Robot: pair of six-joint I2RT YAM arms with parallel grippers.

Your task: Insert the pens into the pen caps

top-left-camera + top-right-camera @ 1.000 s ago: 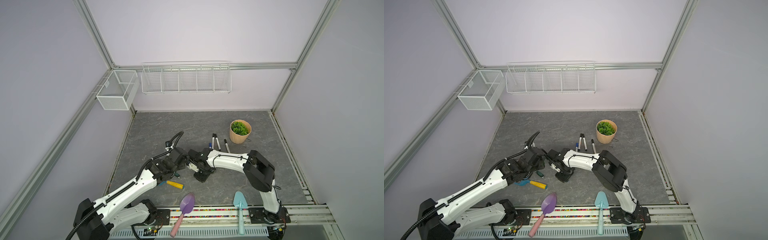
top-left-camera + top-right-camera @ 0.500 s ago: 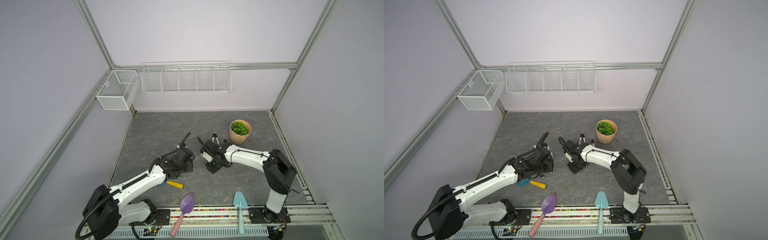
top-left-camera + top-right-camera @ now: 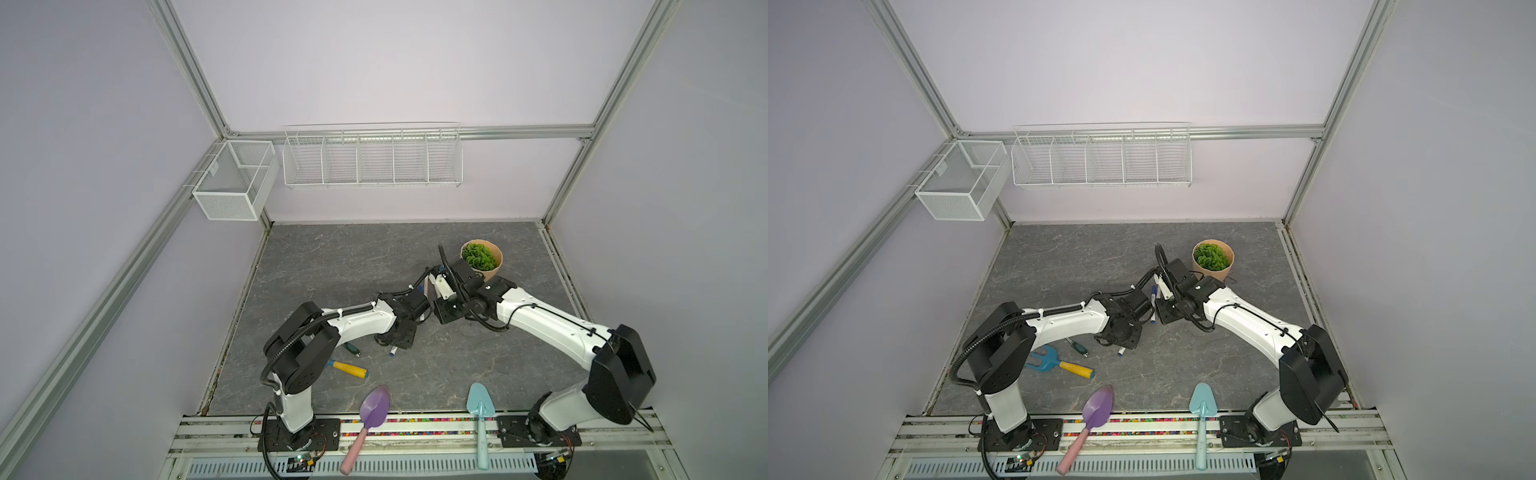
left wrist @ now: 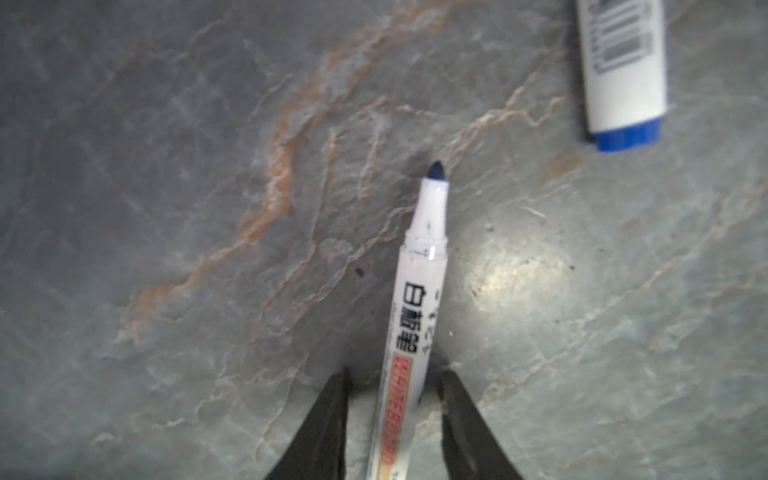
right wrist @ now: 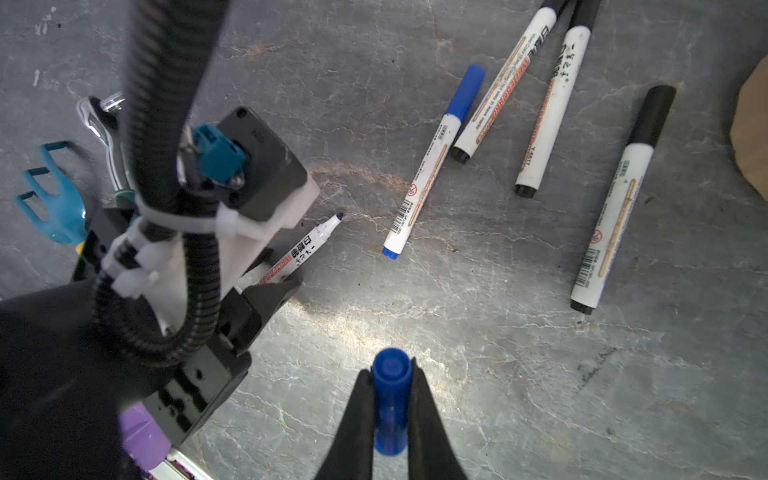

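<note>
Over on the left, the left gripper (image 4: 395, 374) is just coming open. A second ago its jaws were together, and now they are standing apart with a gap on either side of the uncapped blue pen (image 4: 415, 299). Both arms are also working further right on the table (image 3: 332, 266) than they were, with the right one further back, close to the plant pot (image 3: 482, 259).

To my eye the pen is being let go or re-gripped rather than capped, since its blue tip is showing bare. The pen is lying loose between the parted jaws, with its tip pointing out ahead of the gripper and down toward the table. Whether the tip is touching the stone I cannot tell. Just beyond it, a blue-capped pen (image 5: 428, 174) is lying flat.

Moving right, the right gripper (image 5: 390, 368) is clamping the blue cap (image 5: 390, 403) tight, with the cap's round end poking out past the fingertips. The cap is hanging near the bare tip but off to one side and not lined up with it, so the joining is not yet done. Further right, three black pens (image 5: 548, 112) are lying on the table, wearing their caps as far as I can see.
</note>
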